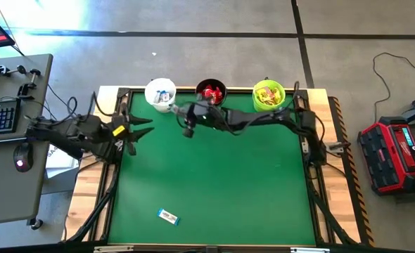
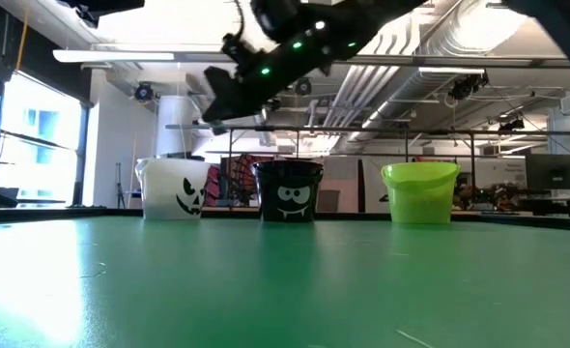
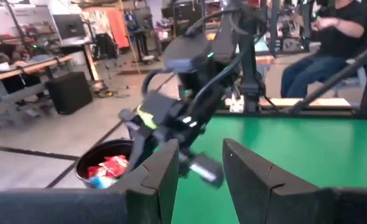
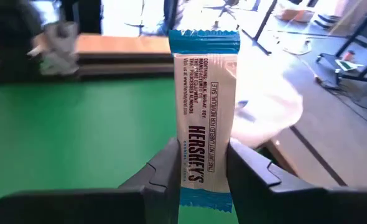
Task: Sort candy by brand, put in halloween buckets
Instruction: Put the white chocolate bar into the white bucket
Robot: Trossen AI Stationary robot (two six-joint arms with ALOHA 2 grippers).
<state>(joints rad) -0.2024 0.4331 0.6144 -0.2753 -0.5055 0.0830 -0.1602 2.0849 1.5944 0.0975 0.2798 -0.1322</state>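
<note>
At the table's left edge we see the left gripper, its fingers parted around nothing. Near the front edge lies one white-and-blue bar. Along the far edge stand the white bucket, black bucket and green bucket. The right gripper pinches another white-and-blue bar beside the white bucket.

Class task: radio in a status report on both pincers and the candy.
Right pincer shut on white-and-blue bar, near white bucket. Left pincer open, waiting at table's left edge. One bar left.
</note>
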